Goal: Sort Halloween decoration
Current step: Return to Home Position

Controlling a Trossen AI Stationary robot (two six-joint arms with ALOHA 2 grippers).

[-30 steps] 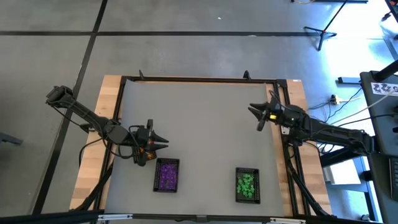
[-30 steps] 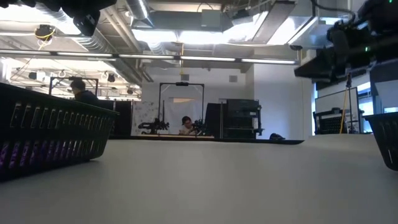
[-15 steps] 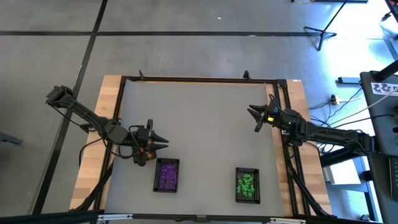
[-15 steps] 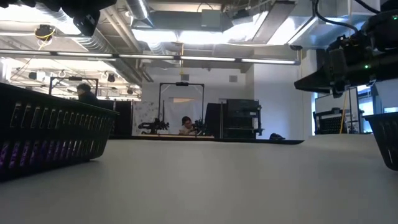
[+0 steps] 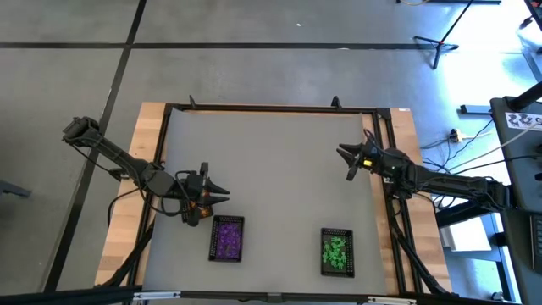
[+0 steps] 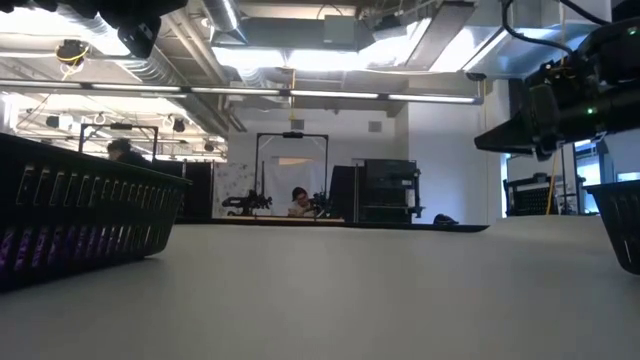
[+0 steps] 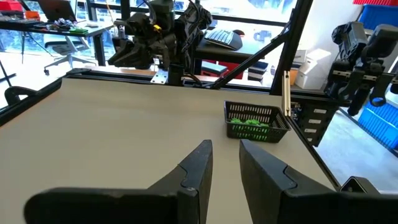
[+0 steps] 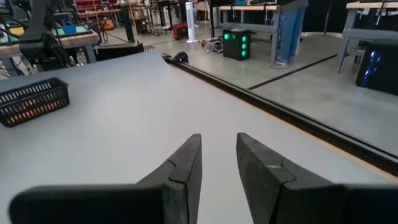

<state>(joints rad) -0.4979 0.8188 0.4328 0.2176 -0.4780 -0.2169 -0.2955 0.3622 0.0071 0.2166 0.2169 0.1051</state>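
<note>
Three baskets filled: purple trinkets (image 5: 226, 239) in left basket (image 5: 212, 251), green trinkets (image 5: 336, 251) in right basket (image 5: 323, 263), orange trinkets in one under my left gripper. My left gripper (image 5: 223, 193) hovers just beside left basket, fingers narrowly parted, holding nothing. My right gripper (image 5: 345, 162) over table (image 5: 279, 161) near right edge, same narrow gap, empty. Going home, I should lift first, then swing clear of basket rim.

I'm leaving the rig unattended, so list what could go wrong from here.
The left hand sits open close by a corner of the purple basket; a low swing could nudge it and spill trinkets. The right hand hangs near the right rail; a wide retreat might clip it.
</note>
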